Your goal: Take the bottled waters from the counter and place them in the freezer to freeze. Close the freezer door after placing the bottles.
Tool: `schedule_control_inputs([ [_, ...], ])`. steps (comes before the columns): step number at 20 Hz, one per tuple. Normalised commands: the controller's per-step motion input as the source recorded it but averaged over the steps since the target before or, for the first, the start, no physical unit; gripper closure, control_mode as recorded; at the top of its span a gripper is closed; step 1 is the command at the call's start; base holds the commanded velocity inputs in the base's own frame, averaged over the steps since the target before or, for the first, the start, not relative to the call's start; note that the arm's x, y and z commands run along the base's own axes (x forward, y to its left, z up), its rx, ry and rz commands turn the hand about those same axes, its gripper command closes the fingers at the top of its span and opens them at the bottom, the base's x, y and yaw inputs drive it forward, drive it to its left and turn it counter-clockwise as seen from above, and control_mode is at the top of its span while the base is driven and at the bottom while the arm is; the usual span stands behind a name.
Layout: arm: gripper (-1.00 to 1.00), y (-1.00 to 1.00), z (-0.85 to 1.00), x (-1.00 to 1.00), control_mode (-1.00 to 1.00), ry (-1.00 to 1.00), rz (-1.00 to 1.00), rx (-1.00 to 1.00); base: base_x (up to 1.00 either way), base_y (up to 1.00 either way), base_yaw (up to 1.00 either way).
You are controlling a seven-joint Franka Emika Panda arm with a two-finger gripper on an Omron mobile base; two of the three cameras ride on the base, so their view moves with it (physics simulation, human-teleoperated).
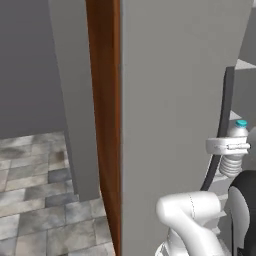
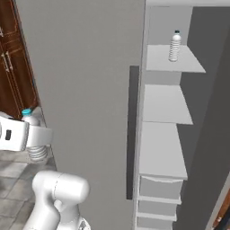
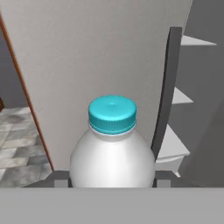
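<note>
My gripper (image 3: 111,178) is shut on a bottled water (image 3: 112,151), a white ribbed bottle with a teal cap that I hold upright by its body. The base views show this bottle (image 1: 236,134) (image 2: 32,117) and the gripper (image 1: 231,146) (image 2: 38,135) in the air just in front of the open freezer door (image 2: 90,90), close to its long dark handle (image 2: 133,130). The freezer (image 2: 164,152) stands open to the right of the door, showing pale shelves. A second bottled water (image 2: 175,46) stands upright on the top shelf. The counter is out of view.
The freezer door (image 1: 170,100) (image 3: 96,52) stands as a wide grey panel close in front of me. A brown wood panel (image 1: 105,100) and a grey wall (image 1: 75,110) lie to its left, dark wooden cabinets (image 2: 11,58) behind. Grey tiled floor (image 1: 35,200) is below.
</note>
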Motion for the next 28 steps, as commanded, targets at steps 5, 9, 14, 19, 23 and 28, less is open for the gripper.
schedule_control_inputs([
  [5, 1.0, 0.0, 0.0, 0.0, 1.0, 0.0, 0.0, 0.0, -0.13, -0.24, 0.25],
  [9, 1.0, 0.0, 0.0, 0.0, 1.0, 0.0, 0.0, 0.0, -0.19, 0.0, 0.15],
  [14, 1.0, 0.0, 0.0, 0.0, 1.0, 0.0, 0.0, 0.0, -0.35, -0.07, 0.04],
  [19, 1.0, 0.0, 0.0, 0.0, 1.0, 0.0, 0.0, 0.0, -0.41, -0.25, -0.06],
  [23, 1.0, 0.0, 0.0, 0.0, 1.0, 0.0, 0.0, 0.0, -0.37, -0.15, -0.08],
  [28, 1.0, 0.0, 0.0, 0.0, 1.0, 0.0, 0.0, 0.0, -0.17, -0.3, -0.03],
])
